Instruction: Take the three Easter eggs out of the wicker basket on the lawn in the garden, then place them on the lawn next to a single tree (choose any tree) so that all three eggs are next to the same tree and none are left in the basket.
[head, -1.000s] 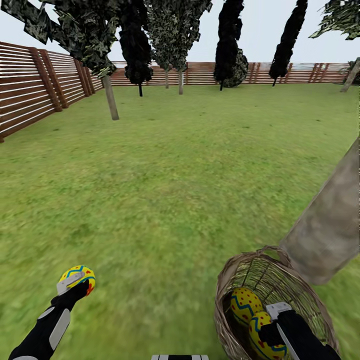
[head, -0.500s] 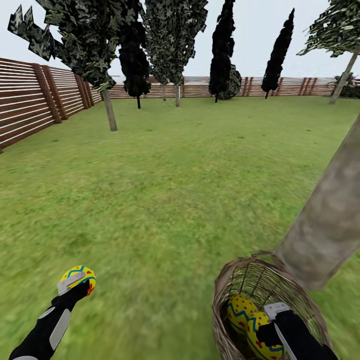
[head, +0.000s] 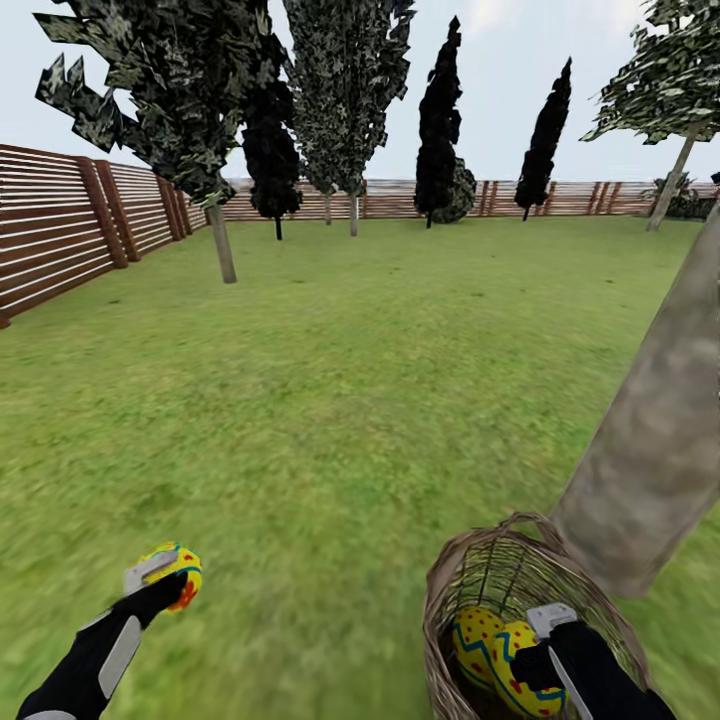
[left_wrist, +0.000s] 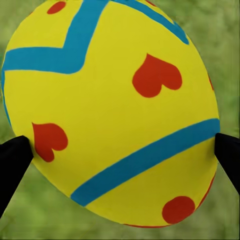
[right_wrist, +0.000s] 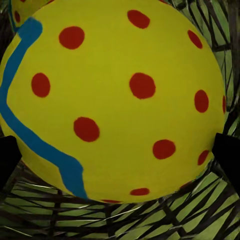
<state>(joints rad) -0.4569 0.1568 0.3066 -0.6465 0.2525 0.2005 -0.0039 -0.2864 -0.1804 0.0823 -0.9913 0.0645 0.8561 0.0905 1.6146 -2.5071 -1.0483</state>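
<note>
Left gripper (head: 168, 583) low at the near left, clamped on an Easter egg with red hearts (left_wrist: 112, 112): yellow, blue stripes and zigzag, held clear above the lawn (head: 330, 400). Left wrist view has both black fingertips (left_wrist: 12, 162) pressed against the egg's 2 sides, grass blurred behind.

Right gripper (head: 545, 655) is down inside the wicker basket (head: 480, 570) at the near right, closed around a red-dotted Easter egg (right_wrist: 117, 100), yellow with a blue zigzag line. Right wrist view: dark finger pads (right_wrist: 227, 155) at both flanks of that egg, woven twigs right behind it. A 2nd yellow egg with a blue zigzag (head: 470, 640) sits touching it, also in the basket. So 2 eggs in the basket, 1 out in the left claw.

Basket is tipped so its mouth faces the camera, thin handle (head: 525, 520) arched over the far rim. Just beyond it, the thick mottled grey-brown trunk of the tree (head: 655, 450) leans up off the right edge, base very near the basket.

Mid-distance: open grass, a thinner-trunked tree (head: 222, 245) at left. Far: brown slatted fence (head: 60, 235) along the left and back, dark cypresses (head: 440, 120) in front of it
</note>
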